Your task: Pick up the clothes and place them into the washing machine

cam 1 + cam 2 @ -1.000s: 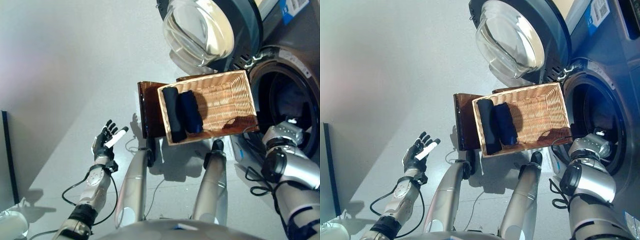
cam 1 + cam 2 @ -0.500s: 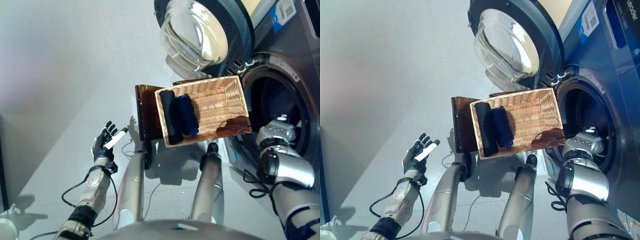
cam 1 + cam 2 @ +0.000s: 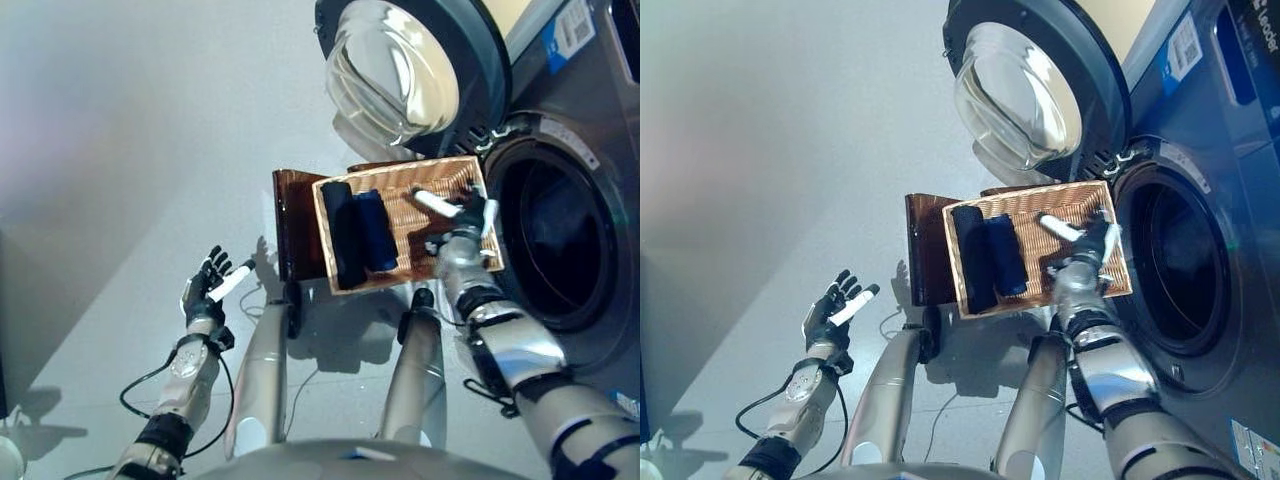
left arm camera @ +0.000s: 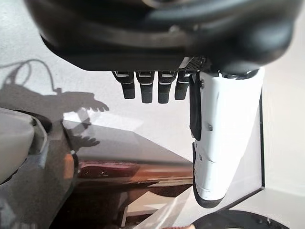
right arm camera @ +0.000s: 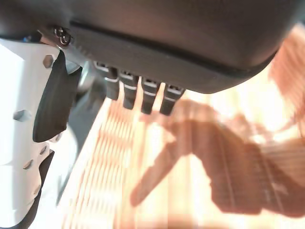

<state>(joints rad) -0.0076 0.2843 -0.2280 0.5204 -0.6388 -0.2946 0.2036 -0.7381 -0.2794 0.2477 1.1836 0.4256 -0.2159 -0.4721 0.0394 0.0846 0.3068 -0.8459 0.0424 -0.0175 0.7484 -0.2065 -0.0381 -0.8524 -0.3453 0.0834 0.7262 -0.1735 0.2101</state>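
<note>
A shallow wicker basket [image 3: 468,176] rests on a low dark brown box [image 3: 294,220] beside the washing machine [image 3: 560,240]. Two dark rolled clothes [image 3: 357,232] lie side by side at the basket's left end. My right hand [image 3: 462,220] is open over the bare right half of the basket, empty, its fingers straight; the wicker shows past them in the right wrist view [image 5: 200,162]. My left hand [image 3: 207,290] is open and empty out over the floor to the left, well away from the basket.
The machine's round glass door [image 3: 400,65] stands open above the basket. The dark drum opening [image 3: 553,240] lies right of the basket. Grey floor [image 3: 120,150] spreads to the left.
My right hand has come out from the drum side and moved left over the basket's right half. The left hand has stayed in place. The camera has shifted slightly.
</note>
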